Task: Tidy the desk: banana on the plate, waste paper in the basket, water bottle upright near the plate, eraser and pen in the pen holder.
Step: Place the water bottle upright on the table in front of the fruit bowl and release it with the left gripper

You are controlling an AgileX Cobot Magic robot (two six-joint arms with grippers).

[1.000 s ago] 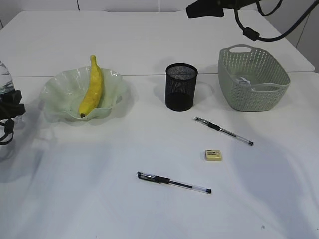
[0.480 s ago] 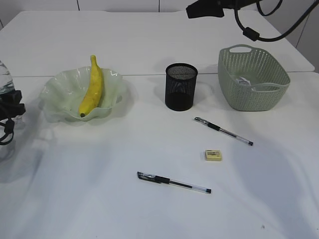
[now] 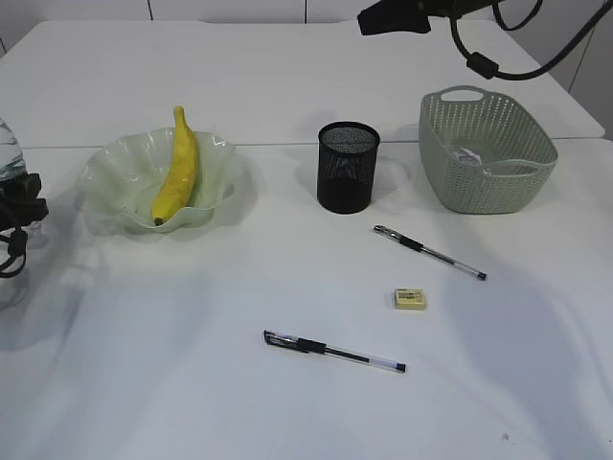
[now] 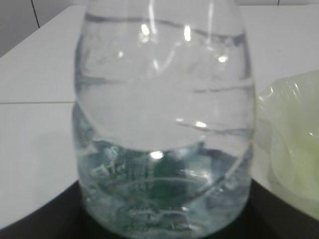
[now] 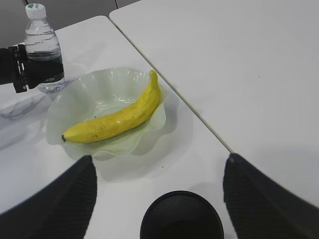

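The clear water bottle (image 4: 164,99) stands upright left of the plate (image 3: 115,172), at the table's left edge (image 3: 8,144), also visible from the right wrist (image 5: 44,50). My left gripper (image 4: 164,224) is shut on its lower body, with dark jaws on both sides. The banana (image 3: 177,177) lies on the pale green plate. High over the back of the table, my right gripper (image 5: 159,162) hangs open and empty above the black mesh pen holder (image 3: 348,166). Two pens (image 3: 429,253) (image 3: 333,352) and a yellow eraser (image 3: 410,299) lie on the table. White paper (image 3: 469,153) sits in the grey basket (image 3: 487,149).
The basket stands at the back right, the pen holder in the middle, the plate at the back left. A seam between two tabletops (image 3: 287,144) runs behind them. The right arm's cables (image 3: 479,57) hang above the basket.
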